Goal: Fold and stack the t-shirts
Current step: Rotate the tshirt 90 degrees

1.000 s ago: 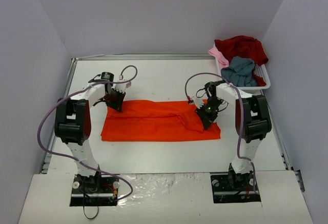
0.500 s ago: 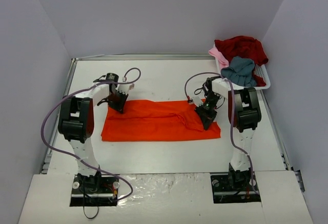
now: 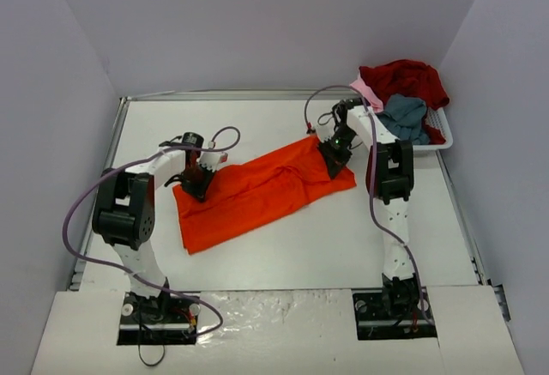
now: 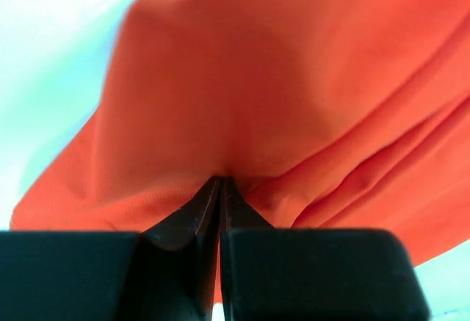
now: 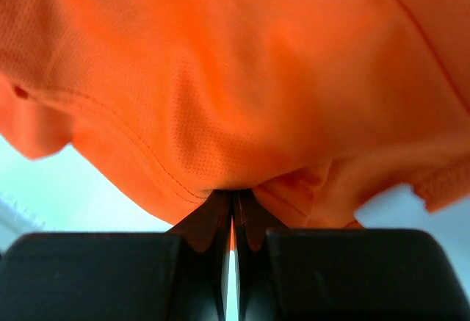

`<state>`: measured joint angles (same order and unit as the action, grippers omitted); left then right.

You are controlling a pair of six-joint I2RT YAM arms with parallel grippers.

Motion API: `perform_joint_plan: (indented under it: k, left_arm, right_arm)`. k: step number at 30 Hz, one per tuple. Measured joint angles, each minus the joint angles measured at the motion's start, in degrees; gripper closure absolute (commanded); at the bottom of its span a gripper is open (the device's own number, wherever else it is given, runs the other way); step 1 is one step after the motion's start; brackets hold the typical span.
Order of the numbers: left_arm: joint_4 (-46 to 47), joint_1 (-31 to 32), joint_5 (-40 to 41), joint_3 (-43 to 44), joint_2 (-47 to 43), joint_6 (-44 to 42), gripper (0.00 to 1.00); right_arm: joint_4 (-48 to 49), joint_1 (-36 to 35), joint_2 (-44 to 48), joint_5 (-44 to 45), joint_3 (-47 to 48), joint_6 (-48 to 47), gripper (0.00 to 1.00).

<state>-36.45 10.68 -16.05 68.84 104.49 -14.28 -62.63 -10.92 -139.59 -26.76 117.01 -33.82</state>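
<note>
Pale lilac walls are enclosing a white table, and the orange-red t-shirt is stretching across it at a slant, from the lower left of centre up toward the upper right. The left gripper is pinching the shirt's lower-left end, jaws pressed tight on the cloth. The right gripper is clamping the upper-right end the same way. In the upper right corner, a white basket is holding the dark red shirt, grey-blue shirt and pink shirt.

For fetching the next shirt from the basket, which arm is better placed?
Probably the right: the right hand grips the orange shirt near the basket, while the left hand holds its opposite end, farther away.
</note>
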Motion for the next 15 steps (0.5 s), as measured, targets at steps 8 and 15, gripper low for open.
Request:
perform_joint_plan:
  k: [8,15]
  left_arm:
    - [-5.38,4.46,1.51,-0.17,-0.33,-0.28,0.98]
    - [-7.85,7.41,-3.5,-0.61,-2.49,-1.99,0.98]
  right_arm:
    - [1.07,-1.22,-11.15,0.9,23.54,1.27,1.0]
    - [10.86,-4.15,-13.88,3.5,29.05,1.11,0.95]
